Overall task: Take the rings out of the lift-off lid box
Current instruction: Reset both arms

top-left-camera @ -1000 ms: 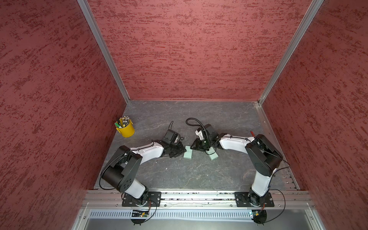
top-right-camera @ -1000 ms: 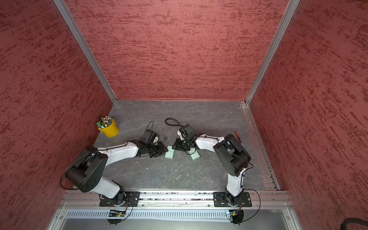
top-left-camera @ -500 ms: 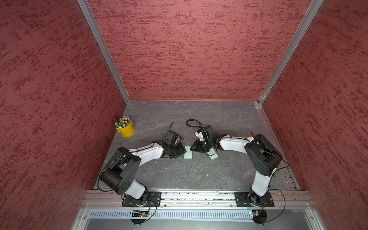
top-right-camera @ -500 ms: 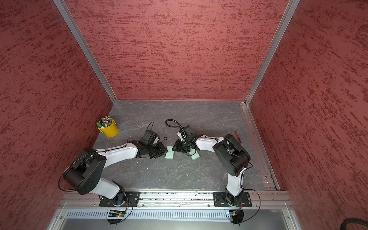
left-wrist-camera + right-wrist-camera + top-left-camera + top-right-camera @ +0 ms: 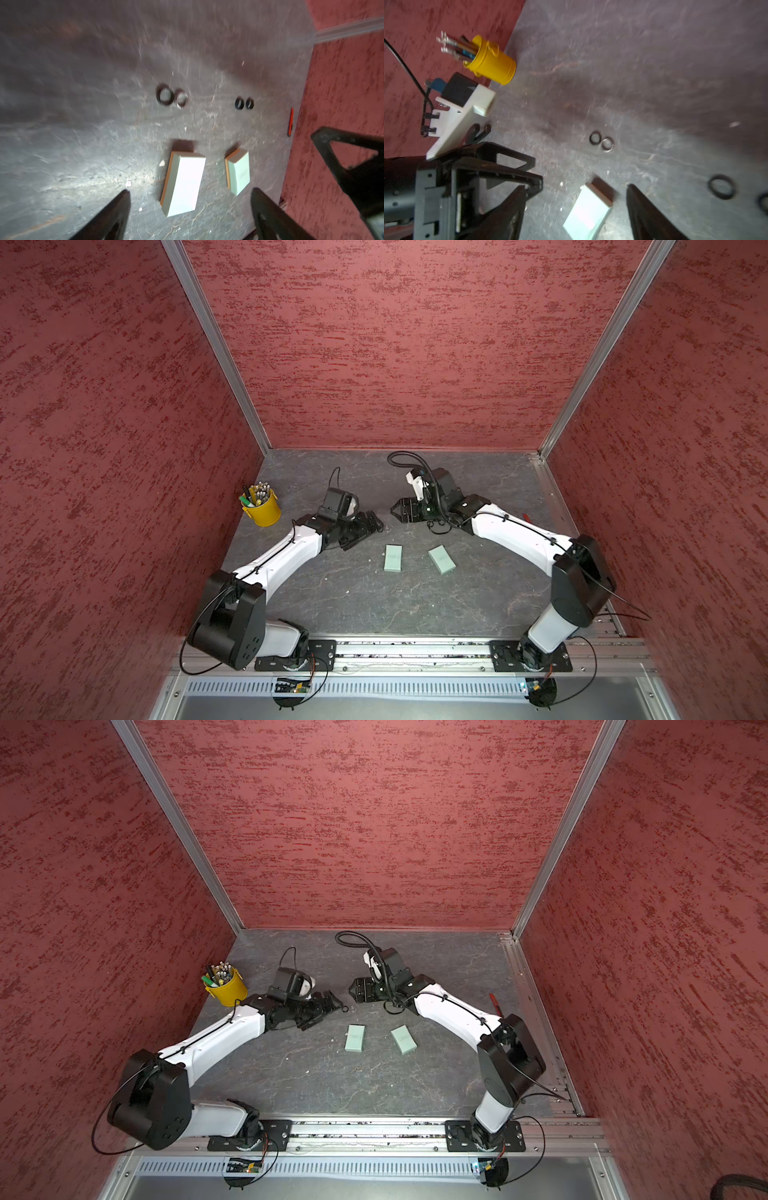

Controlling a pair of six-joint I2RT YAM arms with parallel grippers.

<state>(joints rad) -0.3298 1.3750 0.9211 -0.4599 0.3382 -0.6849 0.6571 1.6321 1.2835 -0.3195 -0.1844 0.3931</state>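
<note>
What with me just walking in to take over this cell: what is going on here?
Two robot arms are on a ring-unpacking job. Neither holds anything: the left gripper and right gripper have open jaws, clear of the two mint-green boxes lying side by side on the table. Four rings lie in two pairs on the bare table, outside the boxes.

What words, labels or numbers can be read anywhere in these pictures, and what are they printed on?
No text can be read anywhere.
Mint-green box piece nearer the left arm: faint printed patch on top, too small to read.
Mint-green box piece nearer the right arm: faint print, too blurred to read.
Yellow cup: no legible marking.
</note>
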